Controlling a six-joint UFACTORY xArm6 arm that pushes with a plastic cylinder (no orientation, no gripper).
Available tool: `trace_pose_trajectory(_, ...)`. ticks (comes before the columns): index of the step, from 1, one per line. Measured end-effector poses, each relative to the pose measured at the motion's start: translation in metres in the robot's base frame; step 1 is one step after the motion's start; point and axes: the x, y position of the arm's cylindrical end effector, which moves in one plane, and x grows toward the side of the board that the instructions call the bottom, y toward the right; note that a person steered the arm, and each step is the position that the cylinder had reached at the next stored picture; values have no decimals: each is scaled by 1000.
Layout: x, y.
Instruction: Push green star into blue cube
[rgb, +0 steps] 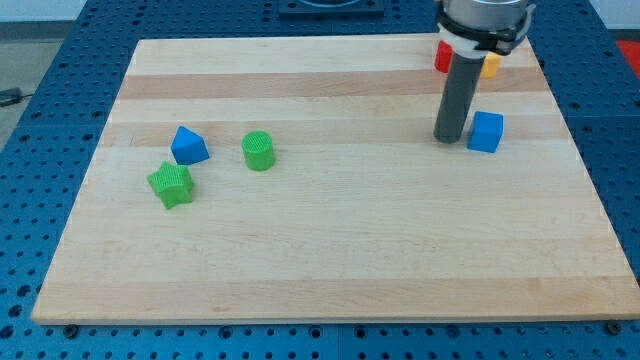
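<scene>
On the pale wooden bench (330, 250), the green plastic star (171, 185) sits at far left, the blue triangular block (189, 146) touching it at one o'clock, the green cylinder (258, 151) near at three. Far right, my tip (449, 139) rests just beside the blue cube (486, 131), at its nine o'clock. Red block (442, 56) and yellow block (490, 66) lie at twelve. No gripper shows.

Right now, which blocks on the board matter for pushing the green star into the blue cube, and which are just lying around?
For the job:
green star
blue cube
my tip, just left of the cube

Lying about:
blue triangular block
green cylinder
red block
yellow block
</scene>
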Motion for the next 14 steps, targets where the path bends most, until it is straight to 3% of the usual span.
trace_pose_trajectory(3,0,31)
trace_pose_trajectory(6,11,-50)
trace_pose_trajectory(7,53,-57)
trace_pose_trajectory(8,86,-103)
trace_pose_trajectory(10,136,-254)
trace_pose_trajectory(11,141,-347)
trace_pose_trajectory(12,130,-403)
trace_pose_trajectory(13,90,-406)
trace_pose_trajectory(14,83,-386)
